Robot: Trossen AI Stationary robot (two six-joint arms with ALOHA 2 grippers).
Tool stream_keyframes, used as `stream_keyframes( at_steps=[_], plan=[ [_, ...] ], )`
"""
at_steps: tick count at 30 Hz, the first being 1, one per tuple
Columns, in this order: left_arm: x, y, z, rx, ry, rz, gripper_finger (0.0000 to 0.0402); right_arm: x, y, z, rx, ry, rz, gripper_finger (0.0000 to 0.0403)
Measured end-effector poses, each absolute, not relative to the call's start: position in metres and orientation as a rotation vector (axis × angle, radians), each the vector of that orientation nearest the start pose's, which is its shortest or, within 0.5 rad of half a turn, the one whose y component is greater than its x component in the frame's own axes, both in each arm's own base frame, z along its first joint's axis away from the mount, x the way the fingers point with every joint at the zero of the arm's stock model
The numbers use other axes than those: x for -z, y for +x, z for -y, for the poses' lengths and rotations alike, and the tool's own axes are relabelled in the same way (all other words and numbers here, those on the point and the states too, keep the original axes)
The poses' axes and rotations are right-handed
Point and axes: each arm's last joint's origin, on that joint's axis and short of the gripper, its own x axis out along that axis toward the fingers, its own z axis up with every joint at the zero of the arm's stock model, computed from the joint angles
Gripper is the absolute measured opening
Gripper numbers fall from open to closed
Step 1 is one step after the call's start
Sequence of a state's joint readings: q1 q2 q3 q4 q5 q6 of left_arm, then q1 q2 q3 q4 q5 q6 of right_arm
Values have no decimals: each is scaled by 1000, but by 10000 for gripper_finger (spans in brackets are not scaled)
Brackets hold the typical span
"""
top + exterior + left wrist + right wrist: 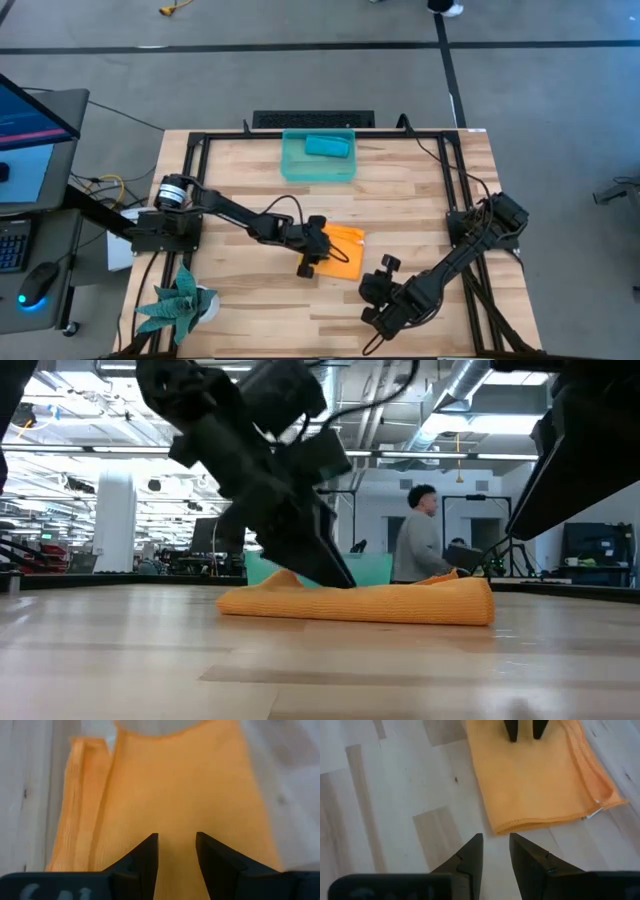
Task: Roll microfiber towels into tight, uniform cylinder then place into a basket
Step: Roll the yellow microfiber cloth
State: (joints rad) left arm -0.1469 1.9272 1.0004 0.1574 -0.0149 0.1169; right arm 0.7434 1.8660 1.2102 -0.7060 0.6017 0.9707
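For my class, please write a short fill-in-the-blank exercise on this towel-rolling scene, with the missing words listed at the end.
1. The teal towel lies inside the ____.
2. The left gripper presses its fingers on the ____ towel.
3. The right gripper hovers over bare ____, near the orange towel.
4. A green ____ stands near the left arm's base.

Missing words: basket; orange; table; plant

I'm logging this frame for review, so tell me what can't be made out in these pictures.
- Low view: the basket is mostly hidden behind the left end effector and the orange towel.
- High view: the blue towel in the basket is too small to judge how tightly it is rolled.
- Left wrist view: the orange towel's edges are blurred.
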Motion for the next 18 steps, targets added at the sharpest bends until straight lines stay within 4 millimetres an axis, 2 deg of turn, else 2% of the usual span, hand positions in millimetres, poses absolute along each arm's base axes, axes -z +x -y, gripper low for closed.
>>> stream_keyframes(
  at_steps=[6,13,18],
  plan=[
    [-114,373,43,43,87,-812,125,-165,266,-223,376,28,-964,118],
    [-114,371,21,-308,-82,-805,125,-165,266,-223,376,29,-963,118],
    [-114,371,22,-289,-39,-810,125,-165,266,-223,376,29,-964,118]
  ],
)
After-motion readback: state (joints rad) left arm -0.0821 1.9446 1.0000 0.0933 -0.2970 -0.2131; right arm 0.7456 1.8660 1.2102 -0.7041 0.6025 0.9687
